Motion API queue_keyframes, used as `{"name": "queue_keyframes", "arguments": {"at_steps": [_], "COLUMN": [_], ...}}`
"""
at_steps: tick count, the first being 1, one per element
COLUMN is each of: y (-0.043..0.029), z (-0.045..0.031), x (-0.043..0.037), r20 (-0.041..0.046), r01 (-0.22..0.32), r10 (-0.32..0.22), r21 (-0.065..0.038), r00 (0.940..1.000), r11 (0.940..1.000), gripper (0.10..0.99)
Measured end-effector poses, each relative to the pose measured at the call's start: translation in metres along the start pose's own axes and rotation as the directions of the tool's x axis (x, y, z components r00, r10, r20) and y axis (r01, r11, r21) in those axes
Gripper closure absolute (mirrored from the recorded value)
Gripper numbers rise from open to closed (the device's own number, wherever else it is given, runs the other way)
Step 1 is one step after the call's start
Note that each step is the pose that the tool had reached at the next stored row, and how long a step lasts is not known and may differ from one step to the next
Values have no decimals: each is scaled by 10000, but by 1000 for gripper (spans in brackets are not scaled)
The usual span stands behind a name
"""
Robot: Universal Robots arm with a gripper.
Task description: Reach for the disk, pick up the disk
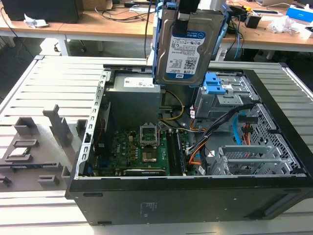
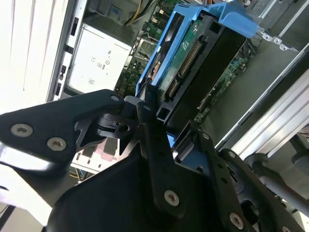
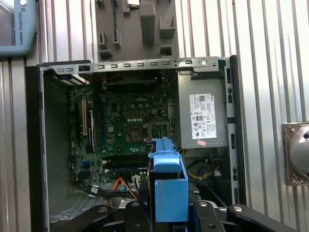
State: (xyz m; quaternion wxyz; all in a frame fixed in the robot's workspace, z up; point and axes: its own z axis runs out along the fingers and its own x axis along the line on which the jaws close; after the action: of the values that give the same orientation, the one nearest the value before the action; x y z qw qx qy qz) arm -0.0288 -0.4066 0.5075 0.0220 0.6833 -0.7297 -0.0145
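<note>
In the exterior view, grey tray [image 1: 34, 147] sits at left, open PC case [image 1: 195, 196] in the middle w/ power supply [image 1: 134, 83] inside. Disk [image 1: 185, 49] hangs upright above the case, lifted clear of it. Gripper [image 2: 161, 130] is clamped on disk's flat faces, disk sticking out from btw its fingers [image 2: 154, 159].
</note>
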Motion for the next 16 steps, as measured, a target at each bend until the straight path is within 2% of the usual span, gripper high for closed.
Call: {"name": "queue_keyframes", "arguments": {"at_steps": [11, 16], "y": [-9, -15], "z": [1, 2], "x": [136, 233], "r20": [0, -1], "r01": [0, 0], "r10": [0, 0], "r21": [0, 0], "r00": [10000, 10000], "r11": [10000, 10000], "gripper": [718, 718]}}
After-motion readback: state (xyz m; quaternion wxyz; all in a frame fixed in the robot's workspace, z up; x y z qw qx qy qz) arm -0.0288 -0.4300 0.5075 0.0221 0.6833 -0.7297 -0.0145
